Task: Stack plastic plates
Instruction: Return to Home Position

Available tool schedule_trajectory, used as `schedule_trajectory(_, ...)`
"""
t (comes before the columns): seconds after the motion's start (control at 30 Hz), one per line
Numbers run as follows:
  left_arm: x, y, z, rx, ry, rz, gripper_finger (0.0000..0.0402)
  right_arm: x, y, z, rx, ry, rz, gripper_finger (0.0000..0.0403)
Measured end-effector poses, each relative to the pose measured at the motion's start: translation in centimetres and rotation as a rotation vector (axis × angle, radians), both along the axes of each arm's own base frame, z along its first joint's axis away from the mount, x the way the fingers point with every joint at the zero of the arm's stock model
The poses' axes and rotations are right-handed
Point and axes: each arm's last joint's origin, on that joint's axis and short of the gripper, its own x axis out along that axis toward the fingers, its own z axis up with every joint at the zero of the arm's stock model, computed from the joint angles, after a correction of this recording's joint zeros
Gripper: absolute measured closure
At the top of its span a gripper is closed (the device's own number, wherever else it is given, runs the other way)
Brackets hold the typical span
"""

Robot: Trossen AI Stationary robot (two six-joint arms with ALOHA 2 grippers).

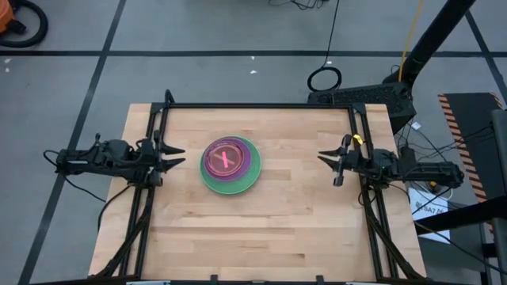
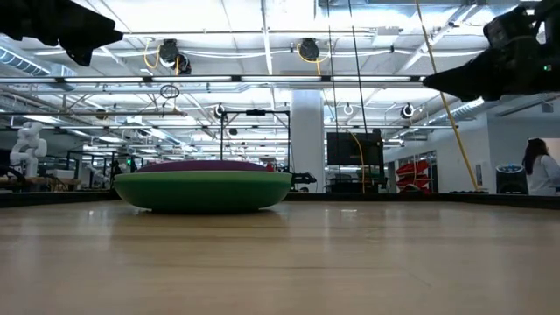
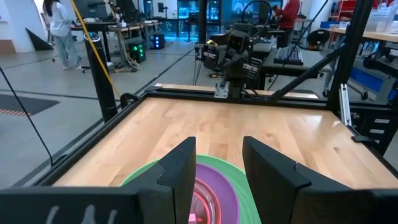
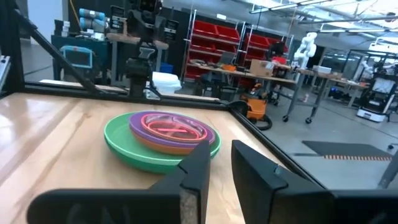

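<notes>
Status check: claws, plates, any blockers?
Left claw open, at left edge of table; right claw nearly shut, at right edge. Plates in one stack mid-table, pink plate on top. Nothing else on it.

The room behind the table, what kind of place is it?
Probably a robotics lab or workshop, not a home: there are racks of red bins, a white humanoid robot, and a high ceiling with bare beams and hanging cables.

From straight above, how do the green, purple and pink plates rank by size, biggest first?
1. green plate
2. purple plate
3. pink plate
They are stacked together, so nearness to the camera hardly matters.
</notes>
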Motion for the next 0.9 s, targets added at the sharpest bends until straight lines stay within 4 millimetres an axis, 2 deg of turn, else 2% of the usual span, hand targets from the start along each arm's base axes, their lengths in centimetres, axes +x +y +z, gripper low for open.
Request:
schedule_trajectory(0.17,0.0,0.0,0.0,0.0,0.0,0.0,0.0261,-0.4,-0.1,0.3,0.003,-0.055,-0.047,0.0344)
schedule_trajectory(0.47,0.3,0.0,-0.4,-0.014,-0.012,0.001,0.0261,-0.3,-0.2,0.0,0.004,-0.026,-0.069,0.0344)
schedule_trajectory(0.73,2.5,-0.3,-5.3,-0.069,-0.041,0.004,0.0261,-0.1,-0.2,-0.3,-0.005,0.013,-0.069,0.0344)
schedule_trajectory(0.9,3.3,-0.4,-8.6,-0.075,-0.033,0.006,0.0261,-0.1,-0.2,-0.4,-0.005,0.019,-0.069,0.0344)
